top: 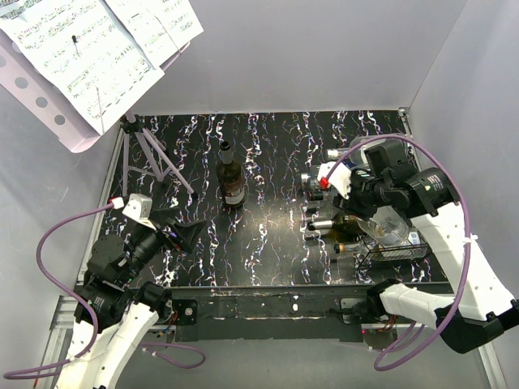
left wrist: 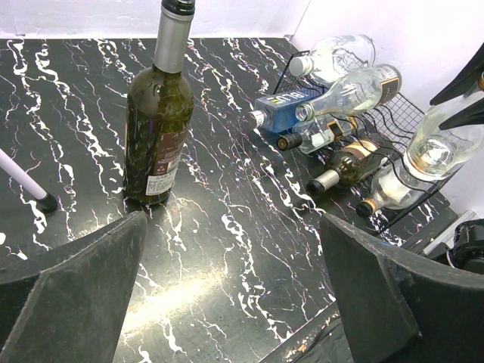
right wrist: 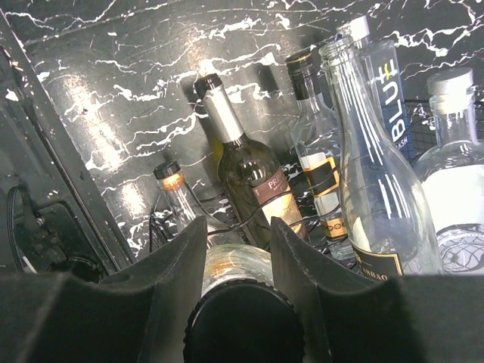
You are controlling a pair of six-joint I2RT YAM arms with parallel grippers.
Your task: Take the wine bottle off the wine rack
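Right hand (right wrist: pixel 236 243): closed on the neck of the clear bottle (left wrist: pixel 442 140), just under its black cap (right wrist: pixel 242 325).
Left hand (left wrist: pixel 233 224): wide open, holding nothing, above the surface (top: pixel 268 243).
Clear bottle: tilted at the near end of the wine rack (top: pixel 397 253); cannot tell if it touches the wire.
Green bottle (top: pixel 233 178): upright, well apart from the rack.

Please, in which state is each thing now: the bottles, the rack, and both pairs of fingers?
dark bottle: standing upright, capped.
wine rack: holds several bottles, lying.
clear bottle: capped, neck gripped, tilted over rack.
right fingers: shut on clear bottle.
left fingers: open, empty.
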